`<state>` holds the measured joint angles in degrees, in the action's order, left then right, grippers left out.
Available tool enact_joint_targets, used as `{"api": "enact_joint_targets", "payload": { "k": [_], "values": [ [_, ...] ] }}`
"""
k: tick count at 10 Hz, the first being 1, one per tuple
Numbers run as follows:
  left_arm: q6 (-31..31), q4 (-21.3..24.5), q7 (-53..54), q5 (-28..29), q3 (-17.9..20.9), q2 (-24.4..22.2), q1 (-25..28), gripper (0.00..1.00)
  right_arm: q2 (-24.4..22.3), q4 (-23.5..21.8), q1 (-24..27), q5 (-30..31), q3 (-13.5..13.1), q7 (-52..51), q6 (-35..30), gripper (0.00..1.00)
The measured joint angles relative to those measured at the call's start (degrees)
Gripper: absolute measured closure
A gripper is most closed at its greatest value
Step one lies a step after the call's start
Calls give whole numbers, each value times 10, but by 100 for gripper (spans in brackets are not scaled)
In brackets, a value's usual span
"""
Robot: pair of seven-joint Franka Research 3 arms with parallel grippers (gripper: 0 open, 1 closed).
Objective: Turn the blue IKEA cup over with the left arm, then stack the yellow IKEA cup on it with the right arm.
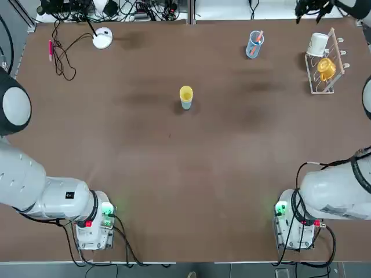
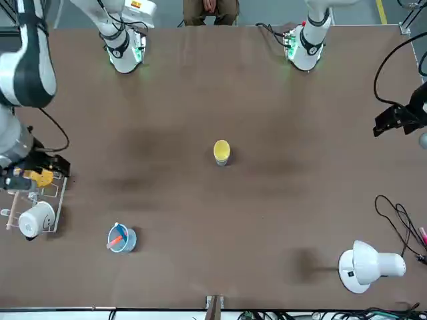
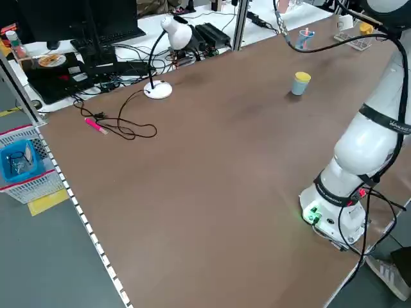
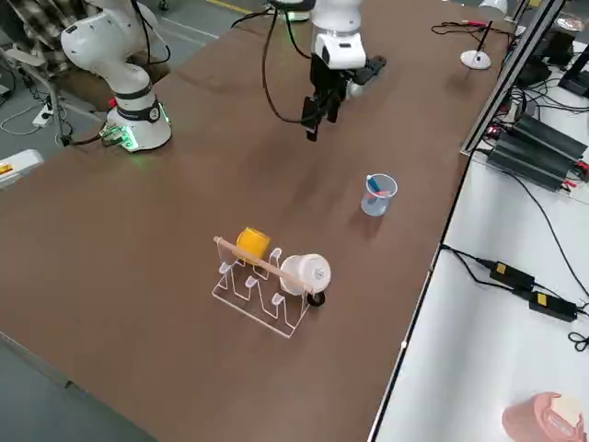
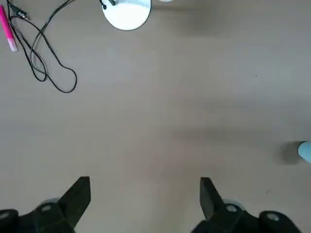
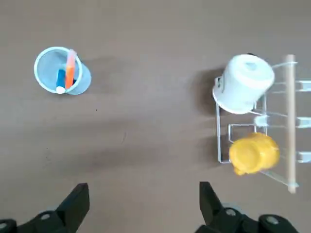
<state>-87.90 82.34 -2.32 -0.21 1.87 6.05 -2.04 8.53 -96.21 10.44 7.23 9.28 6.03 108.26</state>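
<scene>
Yellow and blue cups on the brown tabletop (image 1: 145, 150), beyond centre: my spread left gripper (image 5: 145, 177) and right gripper (image 6: 144, 183) hang towards its left edge and far-right corner. Yellow tapered plastic cup (image 1: 186, 92) tops light-blue plastic cup (image 1: 186, 105); likely light, slippery, best gripped by opposite sidewalls.

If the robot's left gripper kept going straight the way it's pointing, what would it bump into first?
Probably the bare tabletop: nothing shows between it and the left gripper's open fingers, though its height is unclear.
</scene>
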Motion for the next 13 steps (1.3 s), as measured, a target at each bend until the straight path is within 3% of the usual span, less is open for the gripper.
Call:
{"api": "enact_joint_targets", "payload": {
  "k": [6,8,13],
  "values": [
    [0,0,0,0,0,0,-1,1,-81,70,-11,-29,-11,1,-123,0],
    [0,0,0,0,-1,0,-3,1,-86,111,-14,-29,-22,1,-169,0],
    [0,0,0,0,-1,0,-4,1,-81,113,-26,-36,-35,1,-179,0]
  ]
}}
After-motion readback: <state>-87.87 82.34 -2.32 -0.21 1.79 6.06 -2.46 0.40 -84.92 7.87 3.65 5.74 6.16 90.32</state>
